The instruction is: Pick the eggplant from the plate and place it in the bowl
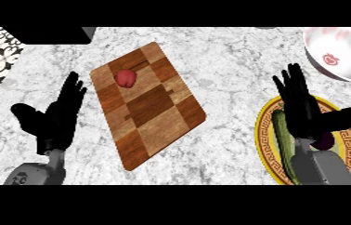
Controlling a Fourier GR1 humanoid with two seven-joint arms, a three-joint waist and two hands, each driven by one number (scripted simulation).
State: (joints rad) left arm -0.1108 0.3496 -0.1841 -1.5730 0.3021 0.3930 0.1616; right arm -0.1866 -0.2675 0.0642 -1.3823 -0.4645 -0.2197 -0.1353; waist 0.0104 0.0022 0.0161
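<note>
Purple eggplant [324, 140] shows only as a sliver on the yellow-rimmed plate [263, 131], mostly hidden beneath the right hand [305, 111]. Likely trouble: the fingers [296, 82] closing on the green vegetable [280, 133] just beside it instead, or pushing the eggplant over the rim. That hand is spread, fingers straight, holding nothing; contact with the eggplant cannot be told. The bowl [329, 52] sits beyond the plate; the left hand [58, 115] rests open at left.
</note>
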